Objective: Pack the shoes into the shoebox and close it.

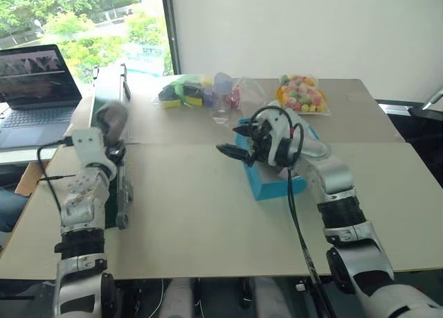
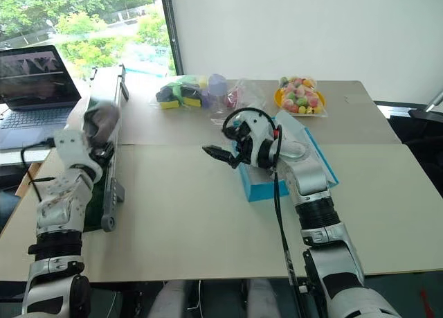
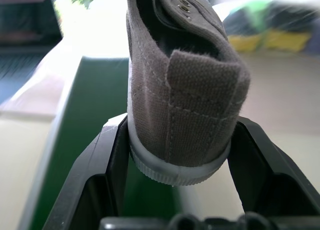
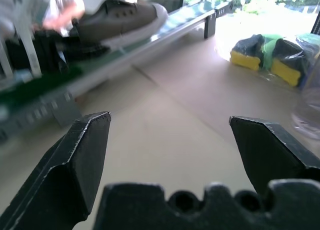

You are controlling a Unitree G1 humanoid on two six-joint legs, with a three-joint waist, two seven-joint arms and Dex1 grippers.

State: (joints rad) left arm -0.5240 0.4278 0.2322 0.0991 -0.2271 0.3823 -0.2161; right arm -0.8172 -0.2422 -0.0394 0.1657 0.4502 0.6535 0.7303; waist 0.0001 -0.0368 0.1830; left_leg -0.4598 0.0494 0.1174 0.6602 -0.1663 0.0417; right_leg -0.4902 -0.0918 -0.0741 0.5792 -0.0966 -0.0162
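Left wrist view settles the grip: the left claw (image 3: pixel 180 190) has its two black fingers pressed against the sides of a grey shoe (image 3: pixel 185 84) at the heel, white sole down toward the palm, the shoe's long axis running straight out away from the claw. From the head cameras the same shoe (image 1: pixel 111 120) sits held up over the dark-green conveyor (image 1: pixel 114 186) at the worktop's (image 1: pixel 208 214) left edge. I can place only this one shoe of the pair.

The right claw (image 1: pixel 239 143) is spread wide with nothing between its fingers, hanging just above the far-left part of the turquoise shoebox (image 1: pixel 273 185), pointing leftward toward the other arm. The right wrist view looks across the bare worktop at the shoe (image 4: pixel 122 19) on its far side.

The relation that matters, as I judge it: the box lies well to the right of the held shoe, with open worktop between, and the right arm is far the nearer to it. The shoe must travel rightward, either carried across or passed to the empty claw, and turned so its length matches the box's long side.
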